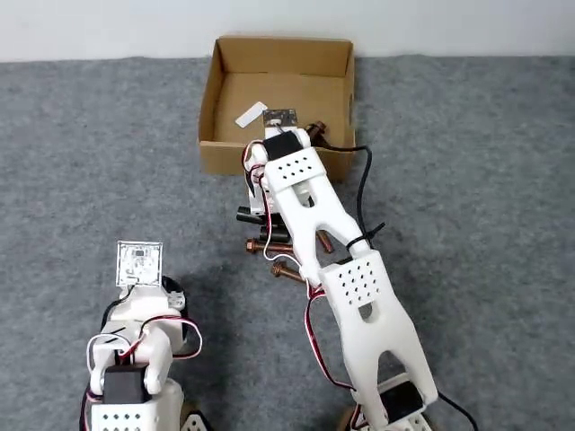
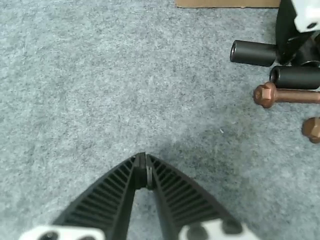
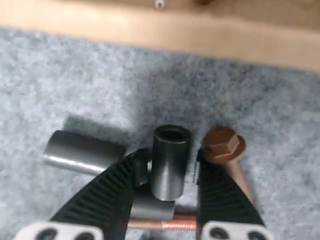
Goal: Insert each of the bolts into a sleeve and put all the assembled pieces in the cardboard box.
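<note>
Right end effector [image 3: 171, 154] was down in the parts pile, closing its ribbed fingers around a black sleeve [image 3: 170, 177], with the sleeve's open end tipped up toward the wrist camera. Just beside it a copper-coloured bolt [image 3: 225, 147] lay flat on the carpet. On the sleeve's other side a second sleeve [image 3: 82, 152] lay on its side. A third sleeve [image 3: 150, 209] sat under the fingers against a threaded copper shank, and I could not tell whether that shank ran inside it.

From the high view, I had the cardboard box [image 1: 208, 112] at 12 o'clock on the grey carpeted counter [image 1: 467, 180]. The right arm [image 1: 359, 287] stretched from 5 o'clock up to the box's front wall. The pile sat right at the box's 6 o'clock. A loose bolt [image 1: 266, 244] and a further bolt [image 1: 287, 271] lay side by side at the pile's 6 o'clock edge, apart from each other.

The left arm [image 1: 135, 359] sat at 7 o'clock, well apart from the pile. Left end effector [image 2: 145, 159] was pressed together on nothing, over bare carpet.
</note>
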{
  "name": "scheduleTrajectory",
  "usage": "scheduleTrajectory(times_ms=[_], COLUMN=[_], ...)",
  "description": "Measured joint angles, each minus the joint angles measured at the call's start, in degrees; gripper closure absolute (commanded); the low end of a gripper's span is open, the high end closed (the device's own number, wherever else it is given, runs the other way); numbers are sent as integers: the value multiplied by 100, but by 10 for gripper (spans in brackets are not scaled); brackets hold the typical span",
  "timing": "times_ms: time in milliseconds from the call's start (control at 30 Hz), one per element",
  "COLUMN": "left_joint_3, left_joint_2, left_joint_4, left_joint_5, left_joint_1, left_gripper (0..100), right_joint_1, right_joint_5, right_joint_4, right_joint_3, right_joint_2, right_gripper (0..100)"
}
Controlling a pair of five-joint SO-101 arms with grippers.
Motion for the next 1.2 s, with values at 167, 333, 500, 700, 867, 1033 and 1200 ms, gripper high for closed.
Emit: scheduleTrajectory(times_ms=[167, 333, 500, 700, 867, 1033, 1200], left_joint_3=[0, 0, 0, 0, 0, -70, -721], left_joint_2=[0, 0, 0, 0, 0, 0, 0], left_joint_4=[0, 0, 0, 0, 0, 0, 0], left_joint_5=[0, 0, 246, 818, 879, 870, 554], left_joint_1=[0, 0, 0, 0, 0, 0, 0], left_gripper=[995, 995, 995, 994, 994, 994, 994], right_joint_1=[26, 9, -97, -97, -88, -97, 193], right_joint_5=[0, 0, 0, 299, 343, 123, -202], right_joint_4=[18, 299, 589, 589, 589, 589, 589], right_joint_3=[0, -404, -1187, -1152, -114, 1521, 3270], right_joint_2=[18, 44, -185, -1319, -2804, -4712, -6532], right_gripper=[991, 991, 991, 991, 991, 991, 991])
